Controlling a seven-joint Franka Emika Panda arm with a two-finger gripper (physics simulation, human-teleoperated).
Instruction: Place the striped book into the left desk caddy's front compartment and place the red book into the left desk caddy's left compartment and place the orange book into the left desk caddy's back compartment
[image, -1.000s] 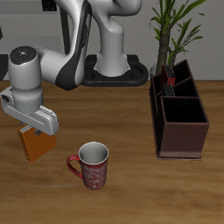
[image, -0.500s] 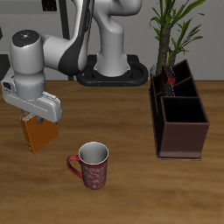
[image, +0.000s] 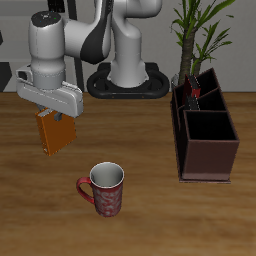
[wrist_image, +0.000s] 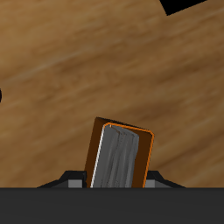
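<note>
The jaws gripped the orange book (image: 54, 131) by its upper edge, letting it hang clear above the desk (image: 140, 215) for carriage toward the left desk caddy (image: 207, 143).

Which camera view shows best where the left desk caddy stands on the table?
The exterior view shows it best: the whole left desk caddy with its black dividers stands before the plant. In the wrist view I cannot make out the caddy; the orange book is what shows clearly there.
</note>
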